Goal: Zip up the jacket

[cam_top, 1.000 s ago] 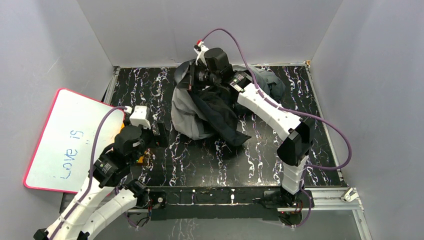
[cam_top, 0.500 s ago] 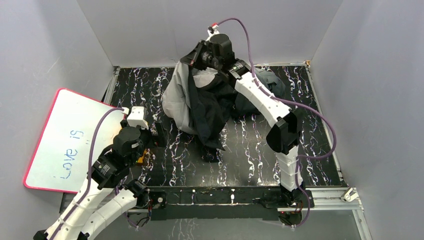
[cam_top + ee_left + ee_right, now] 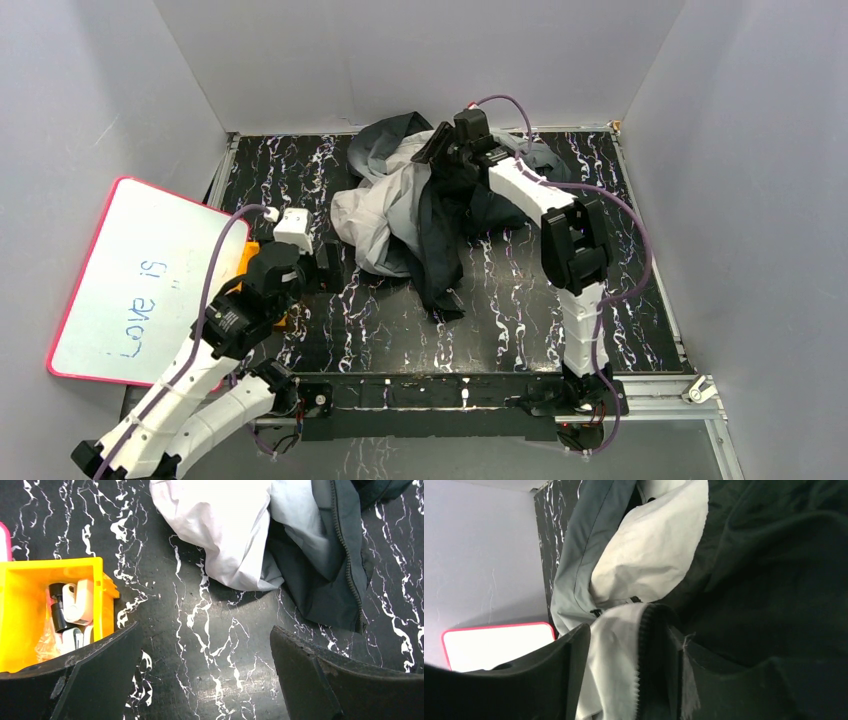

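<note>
The jacket (image 3: 390, 215) lies crumpled at the back middle of the table, light grey outside with dark lining spilling toward the front. My right gripper (image 3: 440, 150) sits on top of the heap. In the right wrist view its jaws (image 3: 634, 635) stand open, and a fold of light fabric and the zipper teeth (image 3: 640, 670) lie loose between them. My left gripper (image 3: 318, 270) hovers high over bare table left of the jacket, wide open (image 3: 205, 645) and holding nothing. A zipper edge (image 3: 345, 555) runs down the jacket's dark panel (image 3: 225, 535) in front of it.
A yellow bin (image 3: 20, 580) with small parts (image 3: 248, 255) sits just left of my left gripper. A pink-rimmed whiteboard (image 3: 130, 280) leans off the table's left side. Grey walls close in the back and both sides.
My right gripper came down and to the right from a raised hold on the jacket and its jaws opened. The lifted fabric slumped onto the table. My left arm edged slightly to the right.
</note>
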Tool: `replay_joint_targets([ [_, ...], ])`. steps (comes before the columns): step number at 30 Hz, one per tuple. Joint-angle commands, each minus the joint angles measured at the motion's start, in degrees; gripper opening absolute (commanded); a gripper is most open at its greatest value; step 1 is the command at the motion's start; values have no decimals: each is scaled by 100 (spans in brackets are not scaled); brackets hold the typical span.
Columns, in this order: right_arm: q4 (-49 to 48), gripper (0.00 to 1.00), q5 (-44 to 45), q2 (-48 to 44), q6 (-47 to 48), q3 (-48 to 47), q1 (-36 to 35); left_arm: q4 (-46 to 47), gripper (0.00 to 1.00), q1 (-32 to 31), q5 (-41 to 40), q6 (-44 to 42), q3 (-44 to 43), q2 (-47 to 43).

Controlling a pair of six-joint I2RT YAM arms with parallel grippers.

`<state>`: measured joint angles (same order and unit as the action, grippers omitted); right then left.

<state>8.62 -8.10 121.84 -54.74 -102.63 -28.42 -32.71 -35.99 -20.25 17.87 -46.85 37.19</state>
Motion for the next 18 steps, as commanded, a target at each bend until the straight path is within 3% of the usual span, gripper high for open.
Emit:
replay_joint_targets([
  [1, -392, 67, 67, -1033, 583, 231, 79, -36, 98, -18, 254, 184, -182, 229],
  [10, 222, 81, 746, -2820, 1811, 1711, 180, 361, 98, -22, 1456, 701, -453, 925],
  [18, 820, 93, 2500, -4260, 2786, 2964, 244, 1443, 98, -22, 3127, 1228, -537, 2052],
])
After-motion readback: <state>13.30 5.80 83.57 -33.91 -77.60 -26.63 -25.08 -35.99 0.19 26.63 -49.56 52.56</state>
